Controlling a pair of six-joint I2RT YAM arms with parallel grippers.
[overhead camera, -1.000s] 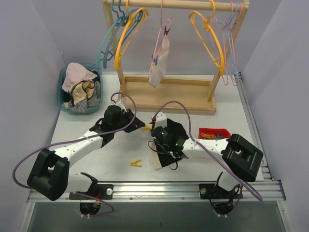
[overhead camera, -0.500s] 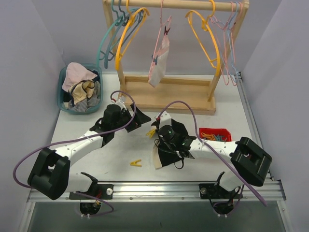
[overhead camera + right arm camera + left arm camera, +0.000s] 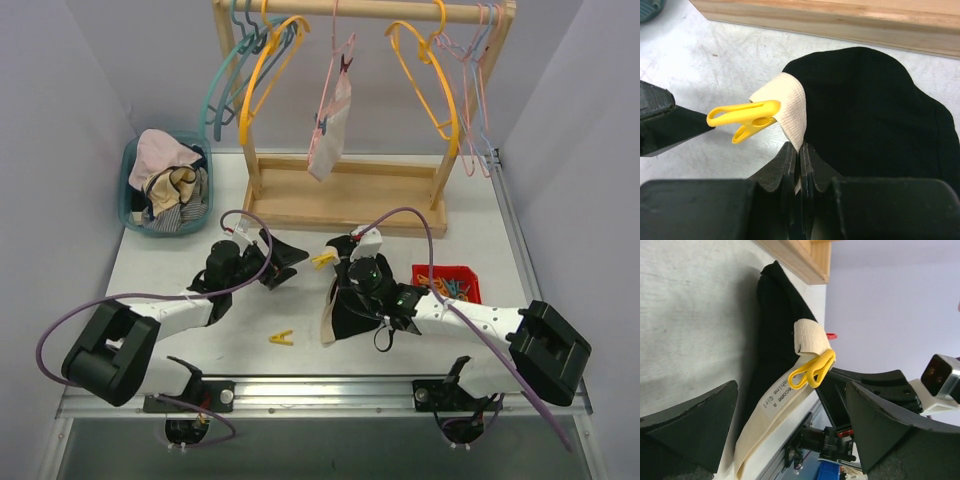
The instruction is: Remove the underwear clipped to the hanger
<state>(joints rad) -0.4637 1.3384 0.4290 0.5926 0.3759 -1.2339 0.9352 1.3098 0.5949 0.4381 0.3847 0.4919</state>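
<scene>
On the grey counter [image 3: 150,250], the right end effector [image 3: 799,150] is clamped on the soft black briefs [image 3: 865,100]; the left end effector [image 3: 283,264] gapes beside their yellow plastic clip [image 3: 747,119].

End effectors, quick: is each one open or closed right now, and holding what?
Left end effector: open, holding nothing, jaws spread toward the yellow clip.
Right end effector: closed on the black underwear, at its cream waistband.

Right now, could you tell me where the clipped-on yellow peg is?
In the top view the yellow peg sits mid-table, clipped to the black underwear, between the left claw and right claw.
</scene>
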